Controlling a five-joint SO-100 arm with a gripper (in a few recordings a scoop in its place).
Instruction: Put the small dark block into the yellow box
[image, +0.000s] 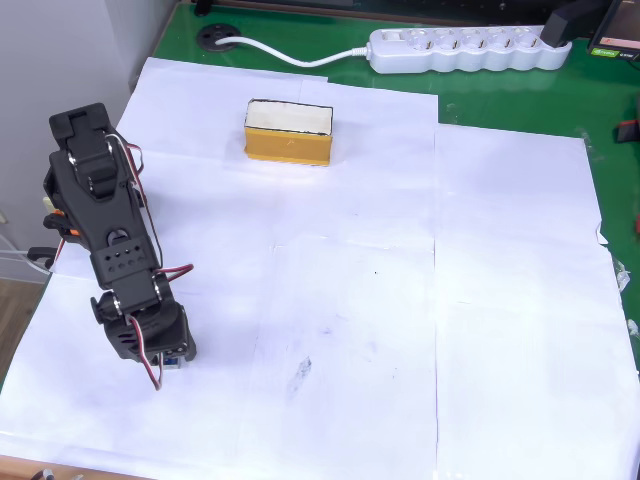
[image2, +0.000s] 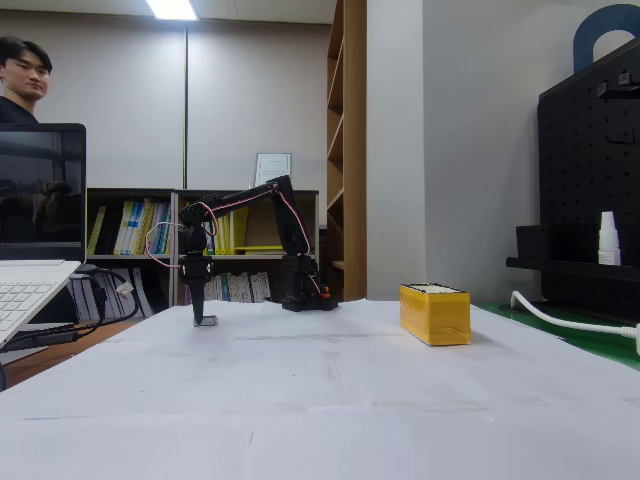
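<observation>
The small dark block shows as a bluish, pale-faced bit at the tips of my gripper, low on the left of the paper. In the fixed view my gripper points straight down and touches the paper, its fingers close together on the small greyish block. From above, the arm's body hides most of the fingers. The yellow box stands far from the gripper at the back of the paper with its cream inside up. In the fixed view the yellow box sits to the right.
A white power strip with its cable lies on the green mat behind the paper. The arm's base stands at the left edge. In the fixed view a laptop and a person are at the left.
</observation>
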